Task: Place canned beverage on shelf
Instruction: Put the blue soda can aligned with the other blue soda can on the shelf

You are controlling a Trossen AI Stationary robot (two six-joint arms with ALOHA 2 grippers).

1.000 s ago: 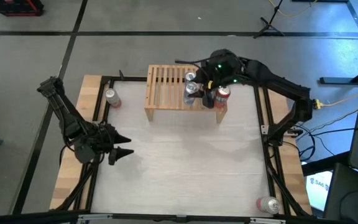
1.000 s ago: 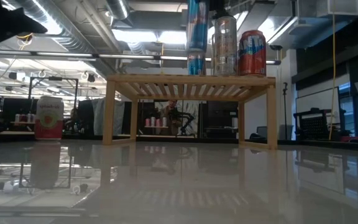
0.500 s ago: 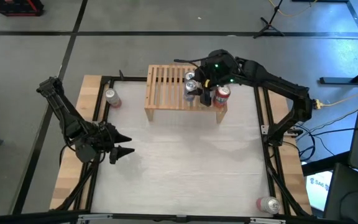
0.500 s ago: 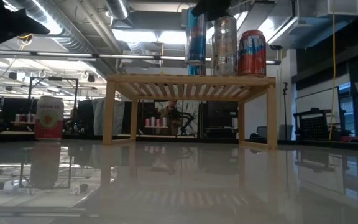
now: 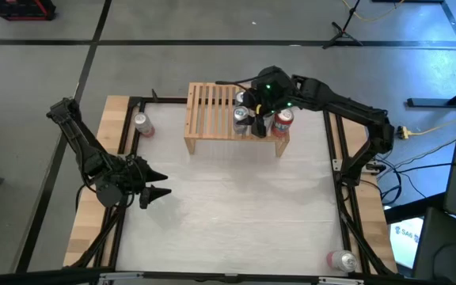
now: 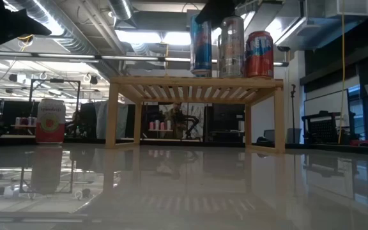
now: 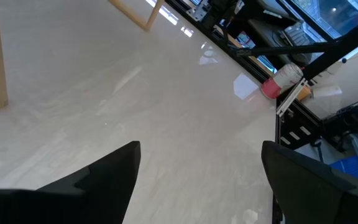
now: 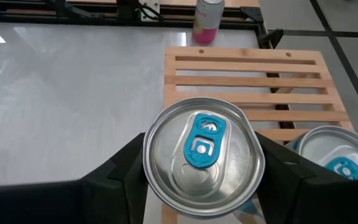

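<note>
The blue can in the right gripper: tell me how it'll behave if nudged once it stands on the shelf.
The blue can is tall and narrow, so it probably tips easily. It stands on the shelf slats, perhaps unevenly. Its round body would likely roll if toppled. The right gripper flanks it closely.

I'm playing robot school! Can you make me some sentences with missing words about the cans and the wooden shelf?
The shelf has ____ cans standing on top.
The right gripper has its fingers around the ____ can.
The pink can stands on the ____, beside the shelf.
The left gripper is holding ____.

Missing words: four; blue; table; nothing
</note>
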